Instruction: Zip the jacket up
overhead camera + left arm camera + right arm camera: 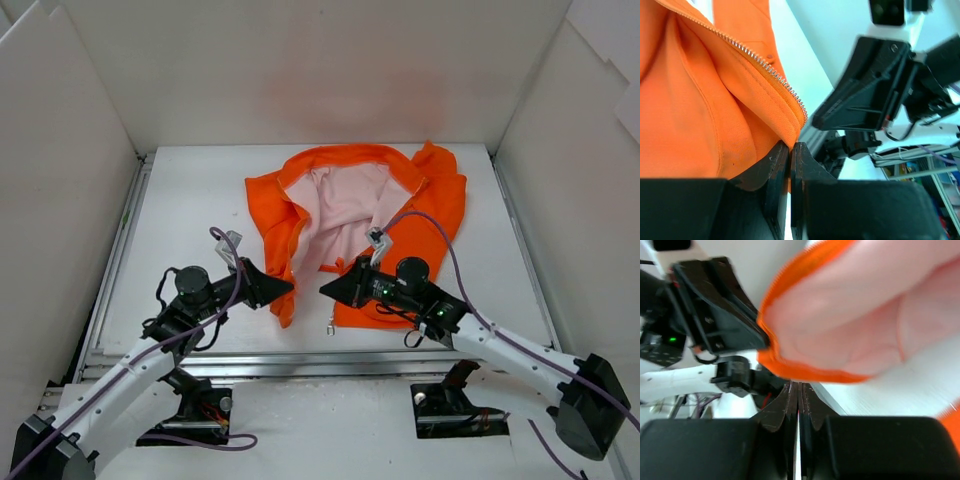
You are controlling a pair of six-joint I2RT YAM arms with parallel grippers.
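Note:
The orange jacket (420, 215) lies open on the table with its pale pink lining (345, 205) showing. My left gripper (287, 288) is shut on the bottom corner of the jacket's left front panel (700, 115) and holds it well above the table. The zipper teeth (756, 58) run along that panel's edge. My right gripper (324, 287) points left over the right front panel. Its jaws are shut, with the tips (799, 386) right under the orange hem (805, 371) of the held panel and nothing visible between them. A small metal zipper end (331, 325) hangs at the right panel's lower edge.
White walls (80, 150) enclose the table on the left, back and right. A metal rail (300, 358) runs along the near edge, with both arm bases in front of it. The two grippers face each other tip to tip, a few centimetres apart.

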